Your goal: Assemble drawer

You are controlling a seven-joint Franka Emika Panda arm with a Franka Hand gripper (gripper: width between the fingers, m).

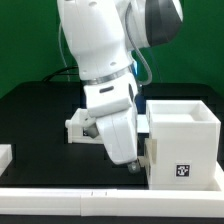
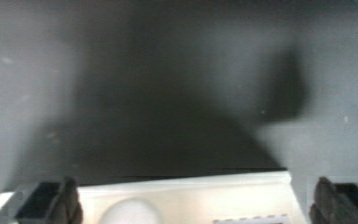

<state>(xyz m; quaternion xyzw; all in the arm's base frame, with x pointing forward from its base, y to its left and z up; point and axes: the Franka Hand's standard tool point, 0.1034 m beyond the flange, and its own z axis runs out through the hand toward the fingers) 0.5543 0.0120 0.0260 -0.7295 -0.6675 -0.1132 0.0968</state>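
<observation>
The large white cube-shaped casing [image 1: 185,140] stands at the exterior view's right, open on top, with a square tag on its front. My gripper [image 1: 137,163] hangs low, right against the casing's left side. In the wrist view the gripper [image 2: 197,205] is open, and its dark fingers [image 2: 51,202] stand on either side of a white tray part [image 2: 194,200] with a rounded knob [image 2: 131,210]. I cannot tell if the fingers touch it. Another small white tray [image 1: 85,125] lies on the black table behind the arm.
A white part [image 1: 5,155] shows at the exterior view's left edge, cut off. A low white strip [image 1: 90,195] runs along the table's front. The black tabletop [image 2: 158,90] fills the rest of the wrist view.
</observation>
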